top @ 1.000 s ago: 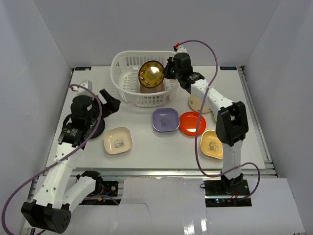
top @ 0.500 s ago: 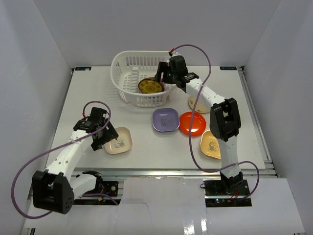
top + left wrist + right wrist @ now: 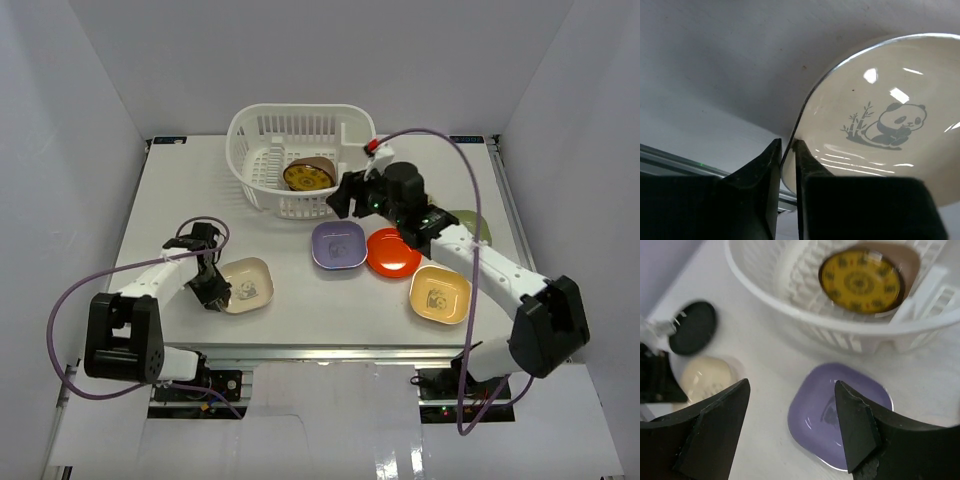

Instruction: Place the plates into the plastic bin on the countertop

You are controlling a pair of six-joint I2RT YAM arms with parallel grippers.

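Left gripper (image 3: 788, 146) nips only the rim of the cream plate (image 3: 880, 120), flat on the table (image 3: 180, 190) well short of the plastic bin (image 3: 262, 125), so this thin hold may slip on lifting; right gripper (image 3: 790, 390) hangs wide open, empty.

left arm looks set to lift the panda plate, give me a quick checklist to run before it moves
1. Left gripper straddles the rim of the cream panda plate: ok.
2. Grip tight on that rim: cannot tell; the gap is narrow, but contact is unclear.
3. Right gripper open and empty: ok.
4. Right gripper outside the white bin: ok, it hangs over the purple plate in front of it.
5. Room in the bin: ok; the yellow patterned plate, with a brown plate behind it, sits toward the right side.
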